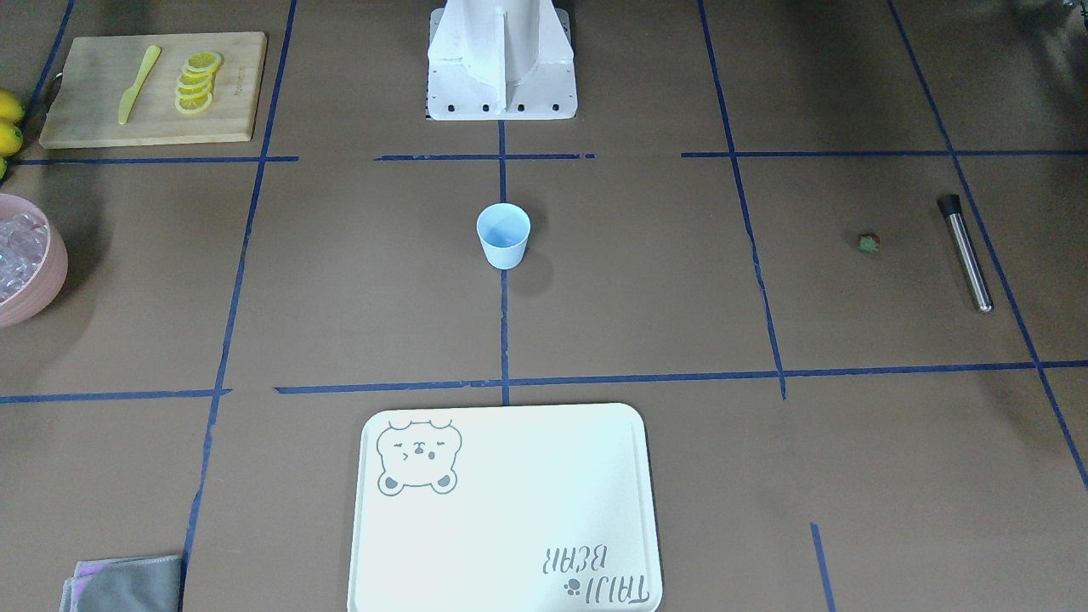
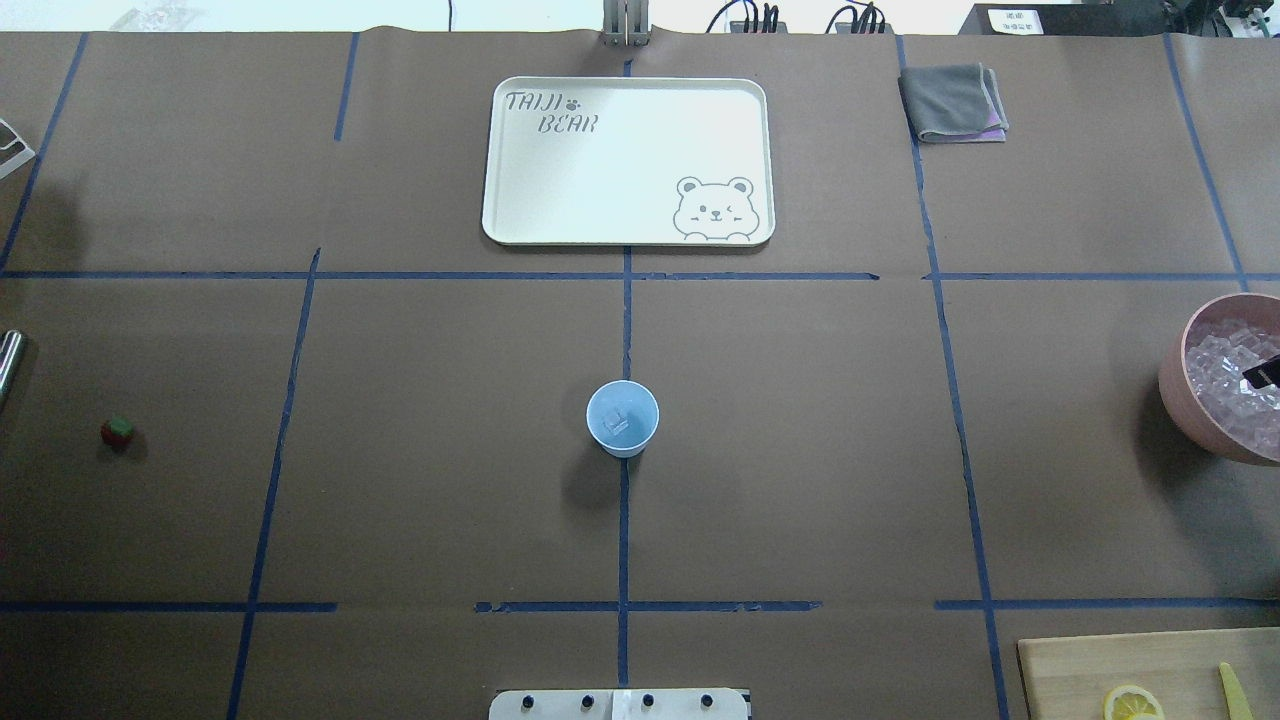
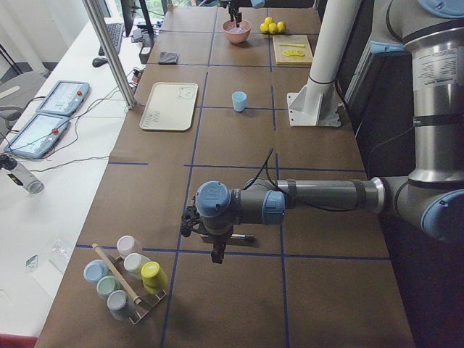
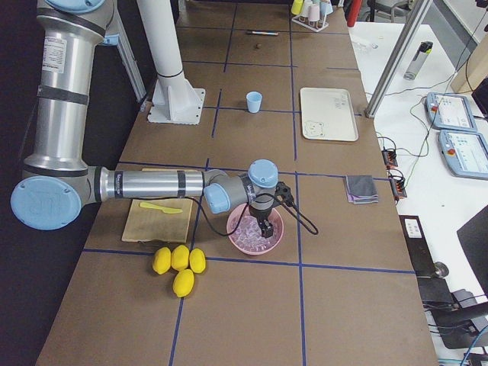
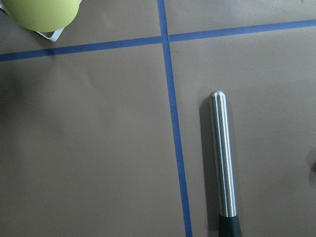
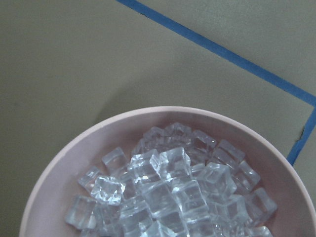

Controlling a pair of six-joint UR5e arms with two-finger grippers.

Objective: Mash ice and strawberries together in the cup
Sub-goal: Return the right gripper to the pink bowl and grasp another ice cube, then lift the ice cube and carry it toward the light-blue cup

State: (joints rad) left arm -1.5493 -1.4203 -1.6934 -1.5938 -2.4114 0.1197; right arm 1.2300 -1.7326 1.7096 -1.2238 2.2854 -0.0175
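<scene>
The pale-blue cup [image 2: 622, 418] stands upright at the table's middle and also shows in the front view [image 1: 503, 235]. One clear cube [image 2: 618, 424] lies inside it. The ice [image 6: 168, 187] is heaped in a pink bowl [image 6: 74, 153] at the robot's right end. My right gripper [image 4: 265, 229] hangs just over that bowl; a dark tip shows in the overhead view [image 2: 1262, 372], and I cannot tell its state. The strawberry [image 1: 868, 244] lies on the table at the robot's left. My left gripper [image 3: 217, 255] hangs over a steel muddler [image 5: 222, 158]; I cannot tell its state.
A white bear tray [image 2: 520, 230] lies beyond the cup. A cutting board [image 1: 85, 127] carries lemon slices [image 1: 197, 82] and a yellow knife [image 1: 138, 82]. Whole lemons [image 4: 179, 263], a grey cloth [image 2: 952, 103] and a rack of pastel cups [image 3: 127, 279] are at the table's ends.
</scene>
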